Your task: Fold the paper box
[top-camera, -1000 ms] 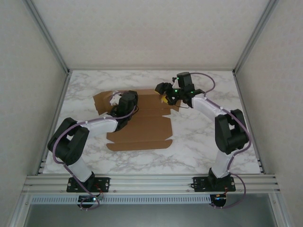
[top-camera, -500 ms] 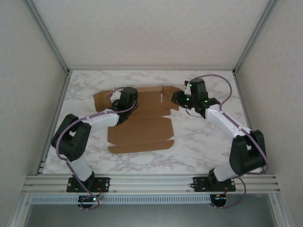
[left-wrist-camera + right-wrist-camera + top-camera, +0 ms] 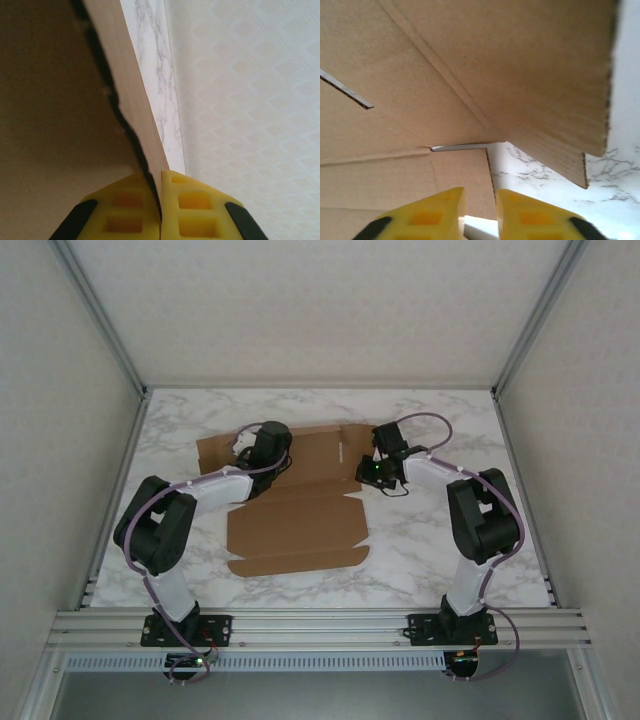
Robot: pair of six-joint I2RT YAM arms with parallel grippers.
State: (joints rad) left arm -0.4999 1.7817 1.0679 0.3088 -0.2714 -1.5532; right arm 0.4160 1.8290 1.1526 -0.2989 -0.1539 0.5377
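Marble table (image 3: 420, 550) holds one paper box (image 3: 300, 520); left gripper (image 3: 159, 177) pinches it, right gripper (image 3: 480, 194) parted.

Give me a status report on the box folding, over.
Left hand shut on a flap edge of the paper box. Right hand slightly open at the box's right edge, gripping nothing. Nothing blocking.

The right gripper (image 3: 366, 472) was swung out to the right, away from the paper box (image 3: 300, 525), and then was brought back to its right edge. The left gripper (image 3: 262, 443) was moved slightly toward the far side, and the box's near edge was shifted toward the arm bases.
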